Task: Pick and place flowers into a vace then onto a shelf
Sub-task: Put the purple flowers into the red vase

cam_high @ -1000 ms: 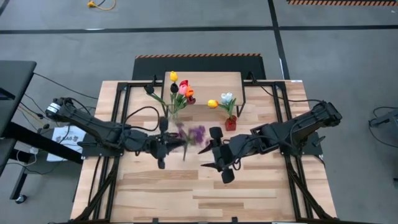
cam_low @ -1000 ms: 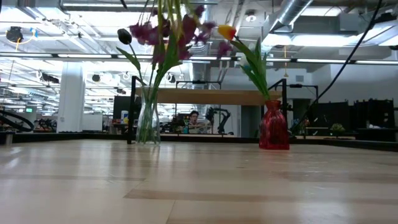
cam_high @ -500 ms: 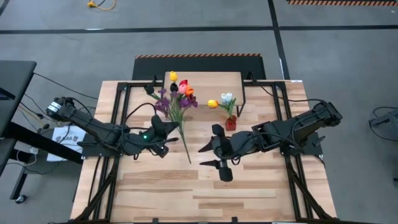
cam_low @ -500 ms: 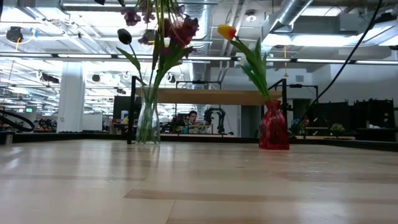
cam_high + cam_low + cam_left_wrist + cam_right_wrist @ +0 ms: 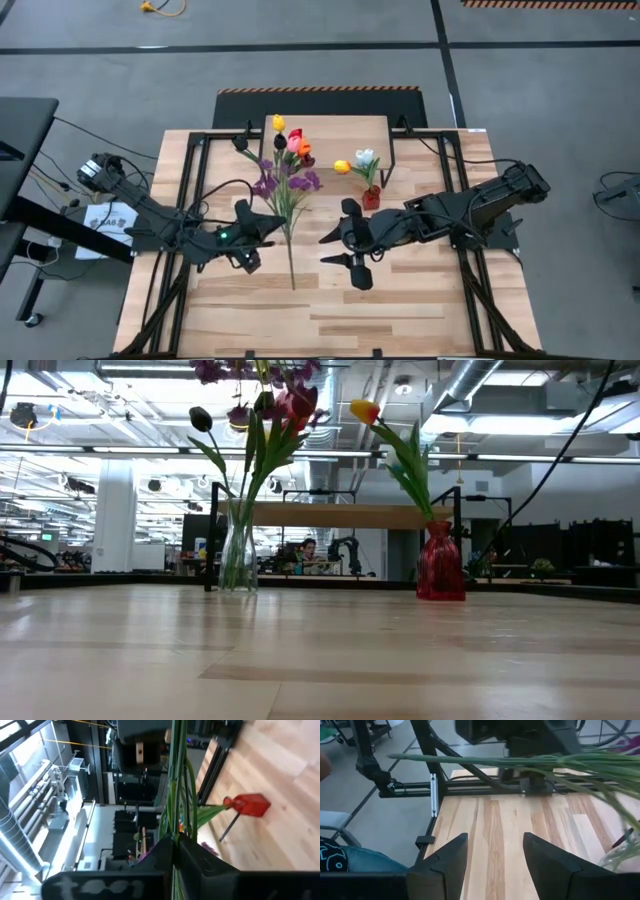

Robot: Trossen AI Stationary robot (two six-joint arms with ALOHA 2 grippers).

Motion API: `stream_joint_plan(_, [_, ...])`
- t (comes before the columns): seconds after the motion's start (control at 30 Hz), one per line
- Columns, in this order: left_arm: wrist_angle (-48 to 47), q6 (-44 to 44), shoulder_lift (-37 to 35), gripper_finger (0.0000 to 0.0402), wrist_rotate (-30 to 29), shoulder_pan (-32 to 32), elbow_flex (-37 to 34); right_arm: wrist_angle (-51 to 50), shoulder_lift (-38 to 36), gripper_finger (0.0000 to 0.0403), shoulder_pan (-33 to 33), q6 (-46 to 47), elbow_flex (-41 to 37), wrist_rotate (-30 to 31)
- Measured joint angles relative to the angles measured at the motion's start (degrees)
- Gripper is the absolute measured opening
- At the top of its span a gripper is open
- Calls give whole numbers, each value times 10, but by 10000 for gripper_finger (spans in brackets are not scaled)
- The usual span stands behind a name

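My left gripper point(image 5: 262, 235) pinches the stems of a purple sprig bunch point(image 5: 283, 186), held above the table point(image 5: 400, 300) near the clear vase point(image 5: 237, 550). My right gripper point(image 5: 340, 250) waits alongside, fingers spread.

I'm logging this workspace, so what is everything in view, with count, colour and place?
Purple sprig bunch: one, purple blossoms on green stems, held above the table's middle by the left gripper.
Clear vase: one, glass, at the table's back left, holding tulips.
Red vase: one, red, at the back right of centre, holding yellow and white tulips.
Shelf: one, light wood on black legs, at the table's far edge.
Table: one, wood planks.
Left gripper: shut on the bunch's stems.
Right gripper: open, empty, right of the stems.
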Motion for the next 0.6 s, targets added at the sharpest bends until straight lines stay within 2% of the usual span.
stream_joint_plan(0.3, [-1,-41,1,1,-1,-60,0,-2,0,185,0,5,0,-14])
stream_joint_plan(0.43, [-1,29,1,0,-22,-79,0,5,0,184,1,17,0,-14])
stream_joint_plan(0.6, [-1,174,1,0,-36,-80,0,30,1,187,5,41,0,-26])
